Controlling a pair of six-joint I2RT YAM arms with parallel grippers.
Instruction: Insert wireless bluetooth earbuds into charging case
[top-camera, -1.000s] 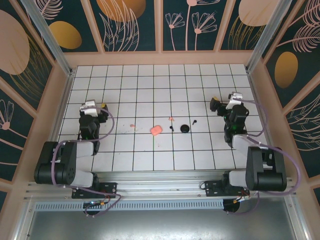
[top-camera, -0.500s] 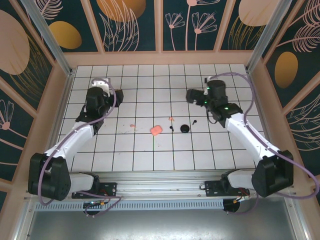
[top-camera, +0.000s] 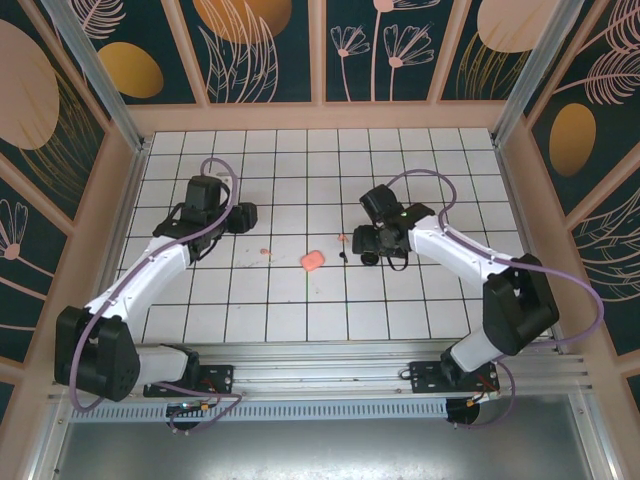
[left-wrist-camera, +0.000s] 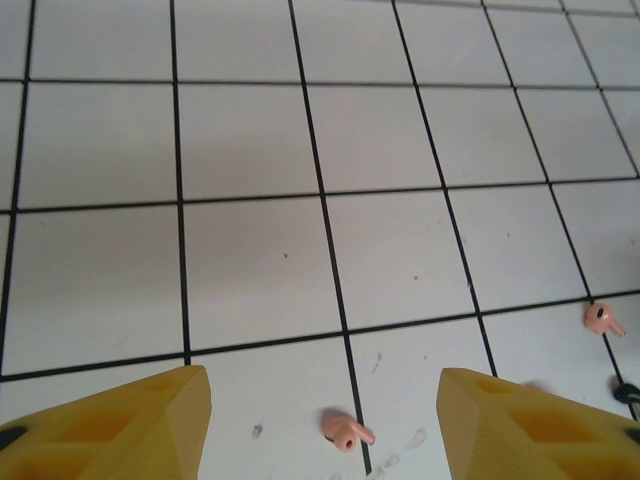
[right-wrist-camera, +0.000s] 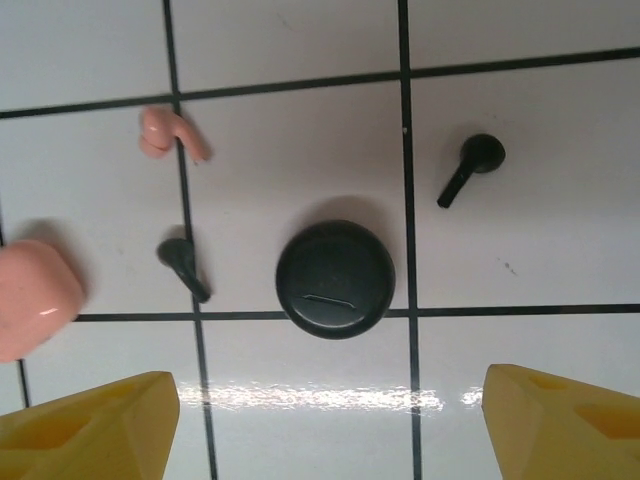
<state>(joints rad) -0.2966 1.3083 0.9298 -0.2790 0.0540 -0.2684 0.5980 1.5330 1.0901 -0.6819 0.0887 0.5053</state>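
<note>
Left fingers (left-wrist-camera: 120, 420), right fingers (right-wrist-camera: 90, 425) wide, empty | just swung inward, right fingers over round black plastic charging case (right-wrist-camera: 30, 295) near small black plastic earbuds | pickup likely next.

Here's the left arm (top-camera: 150, 275) and right arm (top-camera: 460, 250): white shells, black joints, a lilac cable (top-camera: 428, 172) looping along each, 2 yellow wedge fingers (left-wrist-camera: 120, 425) apiece.
</note>
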